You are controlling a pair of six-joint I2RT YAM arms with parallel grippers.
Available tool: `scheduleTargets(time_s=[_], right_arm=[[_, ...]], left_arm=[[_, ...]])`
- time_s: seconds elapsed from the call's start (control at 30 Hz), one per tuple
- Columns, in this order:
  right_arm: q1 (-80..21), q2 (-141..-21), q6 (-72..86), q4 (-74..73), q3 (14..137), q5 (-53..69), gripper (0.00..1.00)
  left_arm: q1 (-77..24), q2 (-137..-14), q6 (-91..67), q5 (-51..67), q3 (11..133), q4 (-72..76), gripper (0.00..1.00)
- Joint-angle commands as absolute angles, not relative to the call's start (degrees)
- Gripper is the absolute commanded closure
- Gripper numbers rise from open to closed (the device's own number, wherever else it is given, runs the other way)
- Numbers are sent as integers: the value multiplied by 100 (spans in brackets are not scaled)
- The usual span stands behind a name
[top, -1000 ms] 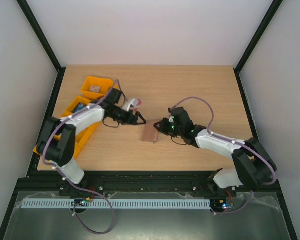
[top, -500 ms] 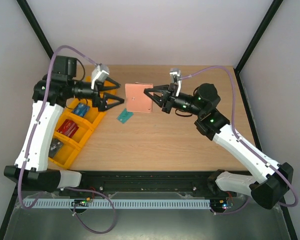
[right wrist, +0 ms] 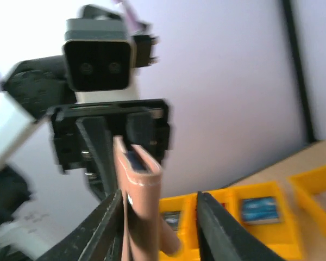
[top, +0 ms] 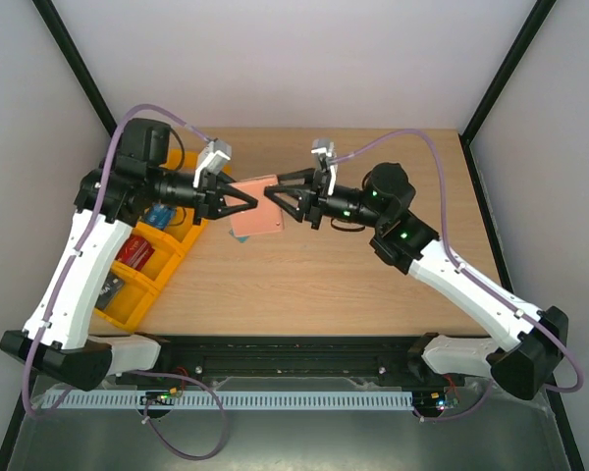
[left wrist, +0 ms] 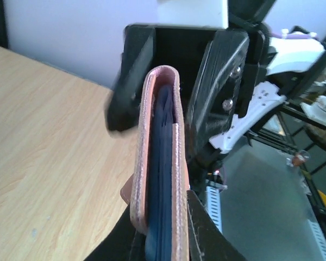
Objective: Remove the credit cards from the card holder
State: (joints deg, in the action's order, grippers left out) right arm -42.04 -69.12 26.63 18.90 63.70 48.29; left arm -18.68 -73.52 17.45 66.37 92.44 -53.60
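The reddish-brown card holder hangs in the air above the table between the two arms. My left gripper is shut on its left edge. In the left wrist view the holder stands edge-on between the fingers, its dark blue lining showing. My right gripper is open around the holder's right edge. In the right wrist view the holder lies against the left finger, with a gap to the other. A sliver of a teal credit card shows on the table below the holder.
Orange bins holding small blue and red items stand along the table's left edge, under the left arm; they also show in the right wrist view. Black frame posts run along both sides of the table.
Half a second ago the right gripper held the holder and the left was open. Now the left has shut on it and the right has opened. The grippers have come closer together.
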Motion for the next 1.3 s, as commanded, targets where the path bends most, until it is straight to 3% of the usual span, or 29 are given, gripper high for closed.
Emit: scheduleTargets(time_s=[0.0,0.13,0.23,0.37,0.53,0.97,1.03,1.07,1.2,1.23,1.27], right_arm=[[-4172,-6689,1585,288,6762,2362,54],[-4420,-6423,366,-152,6360,404,34],[-5331,-6163,-1157,729,5812,-770,27],[-6520,-6290,-3929,2668,5171,-1640,25],[-7127,-7628,-6478,4264,5233,-1849,21],[-7005,-9408,-7660,5615,6137,-2734,27],[-6944,-9532,-7644,5646,6268,-2857,32],[-6923,-9585,-7603,5655,6327,-2903,39],[-6899,-9731,-7348,5486,6632,-3119,76],[-6899,-9758,-7272,5455,6714,-3219,91],[-6892,-9767,-7174,5486,6728,-3301,98]], left_arm=[[-1270,-7172,353,6384,8991,-4566,98],[-464,-7128,-1474,6347,8367,-3518,98],[-387,-7044,-2067,6193,8093,-3162,98],[-282,-7040,-2521,5895,8016,-3085,98],[-237,-7020,-2877,5848,7805,-2903,98],[-246,-6957,-2885,5981,7602,-2826,98],[-261,-6967,-2864,5977,7589,-2830,98],[-275,-6969,-2861,5965,7592,-2830,98],[-299,-6982,-2812,5938,7594,-2843,98],[-299,-6979,-2786,5927,7588,-2858,98],[-299,-6971,-2752,5913,7585,-2869,98]])
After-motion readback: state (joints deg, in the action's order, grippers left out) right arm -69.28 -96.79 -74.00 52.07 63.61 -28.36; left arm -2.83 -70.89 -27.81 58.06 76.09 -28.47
